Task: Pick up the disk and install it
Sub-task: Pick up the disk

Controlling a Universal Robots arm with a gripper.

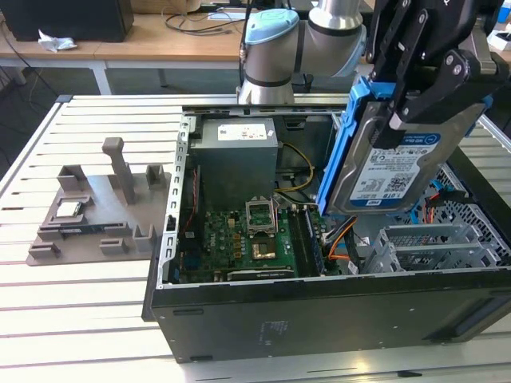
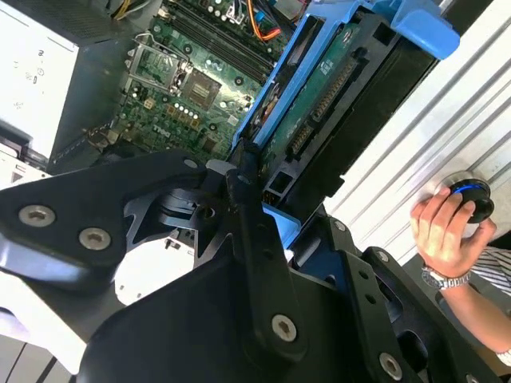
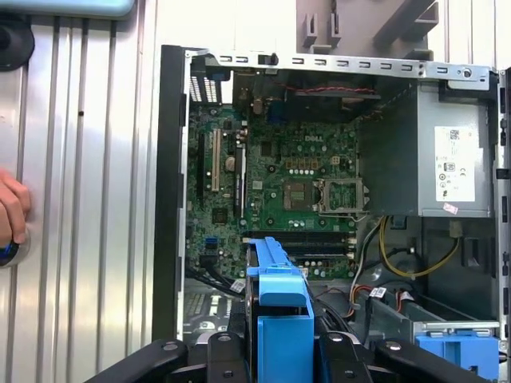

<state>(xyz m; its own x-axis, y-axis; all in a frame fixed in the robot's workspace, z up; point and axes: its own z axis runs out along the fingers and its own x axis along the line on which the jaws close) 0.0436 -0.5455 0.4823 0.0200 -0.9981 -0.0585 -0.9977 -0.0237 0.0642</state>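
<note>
The disk [image 1: 391, 171], a silvery drive with a white and blue label in a bright blue carrier frame, hangs tilted on edge above the exterior view's right half of the open computer case [image 1: 263, 319]. My gripper [image 1: 399, 112] is shut on the disk's upper end. In the second wrist view the disk's [image 2: 319, 104] circuit-board side runs away from the gripper [image 2: 275, 199] over the case interior. The first wrist view has the blue carrier [image 3: 279, 303] edge-on between the black fingers [image 3: 219, 351], above the drive bay area beside the motherboard [image 3: 279, 183].
A grey power supply [image 1: 237, 155] and loose cables [image 1: 339, 239] sit inside the case. A grey fixture plate [image 1: 96, 215] with a small silver chip [image 1: 68, 210] lies at the exterior view's left. A person's hand [image 2: 447, 231] rests on a knob [image 2: 471, 195] on the slatted table.
</note>
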